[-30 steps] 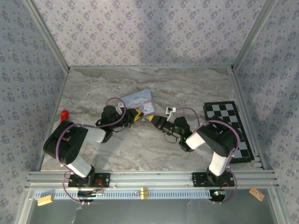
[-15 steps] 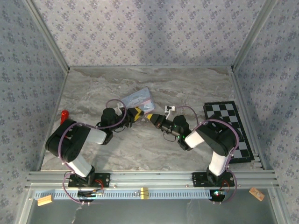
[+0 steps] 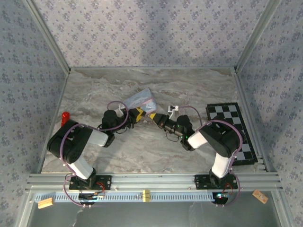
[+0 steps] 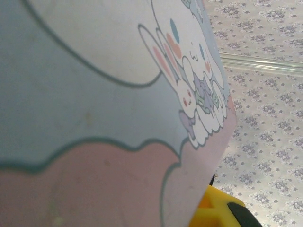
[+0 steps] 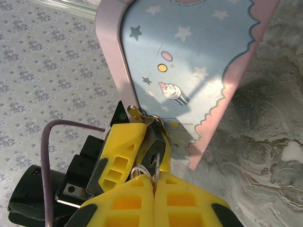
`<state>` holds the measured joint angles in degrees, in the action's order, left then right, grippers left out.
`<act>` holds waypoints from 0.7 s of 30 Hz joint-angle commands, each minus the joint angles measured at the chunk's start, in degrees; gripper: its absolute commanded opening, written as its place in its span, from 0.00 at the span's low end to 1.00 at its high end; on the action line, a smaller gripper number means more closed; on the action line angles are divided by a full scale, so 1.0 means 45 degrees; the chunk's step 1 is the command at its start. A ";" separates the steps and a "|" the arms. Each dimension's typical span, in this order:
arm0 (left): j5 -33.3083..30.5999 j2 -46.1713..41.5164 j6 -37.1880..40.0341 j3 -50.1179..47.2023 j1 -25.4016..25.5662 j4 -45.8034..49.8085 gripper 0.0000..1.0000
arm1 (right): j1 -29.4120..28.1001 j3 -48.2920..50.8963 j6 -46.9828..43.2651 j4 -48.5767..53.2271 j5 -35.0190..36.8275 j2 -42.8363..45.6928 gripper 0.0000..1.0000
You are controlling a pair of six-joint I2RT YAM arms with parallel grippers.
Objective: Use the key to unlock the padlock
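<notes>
The padlock [image 5: 154,147], small and dark grey, hangs by its shackle from the hasp of a pastel blue-and-pink cartoon tin [image 5: 189,66]. My left gripper [image 3: 138,115] is shut on the padlock's body, which sits between its yellow fingers [image 5: 120,146]. My right gripper [image 5: 154,178] is shut on the key [image 5: 157,163], with the wire key ring [image 5: 140,171] sticking out beside it. The key's blade meets the keyhole on the padlock's underside. In the left wrist view the tin [image 4: 94,94] looms close, with one yellow fingertip [image 4: 213,213] at the bottom.
A folded chessboard [image 3: 232,132] lies at the right of the marble table. A red object [image 3: 65,117] stands by the left wall. A small white piece [image 3: 172,109] is fixed to the right gripper. Patterned walls enclose three sides.
Both grippers, the padlock and the tin have shifted slightly toward the far side, the tin tipping a little. Both grips are unchanged.
</notes>
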<state>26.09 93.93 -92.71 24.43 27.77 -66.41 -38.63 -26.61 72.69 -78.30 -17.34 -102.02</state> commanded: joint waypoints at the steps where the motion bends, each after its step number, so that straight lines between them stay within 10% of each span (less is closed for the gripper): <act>1: -0.0036 -0.0014 -0.0229 0.0080 0.0113 -0.1265 0.00 | 0.0011 -0.0278 0.0135 -0.0373 -0.0263 -0.0007 0.00; 21: 0.0043 0.0552 -0.0737 0.0151 0.0235 -0.2298 0.00 | -0.0028 -0.0454 0.0199 -0.0355 -0.0502 -0.0064 0.00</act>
<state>25.69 95.81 -94.63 24.43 27.90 -70.46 -38.63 -27.33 72.73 -78.30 -18.92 -102.02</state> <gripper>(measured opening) 0.131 0.052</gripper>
